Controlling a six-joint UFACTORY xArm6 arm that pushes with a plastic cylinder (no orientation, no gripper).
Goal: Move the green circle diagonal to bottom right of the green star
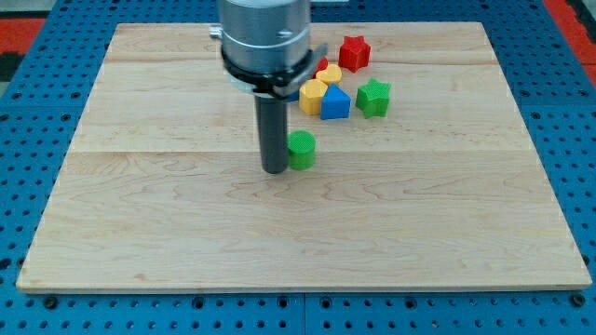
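Observation:
The green circle (pixel 302 150) lies near the middle of the wooden board (pixel 298 223). My tip (pixel 275 170) rests on the board right against the circle's left side. The green star (pixel 373 98) lies up and to the right of the circle, at the right end of a cluster of blocks. The arm's grey body hides part of that cluster from above.
Left of the green star sit a blue block (pixel 335 102), a yellow hexagon-like block (pixel 313 96) and another yellow block (pixel 329 73). A red star (pixel 354 52) lies above them. A red block (pixel 321 63) peeks out beside the arm.

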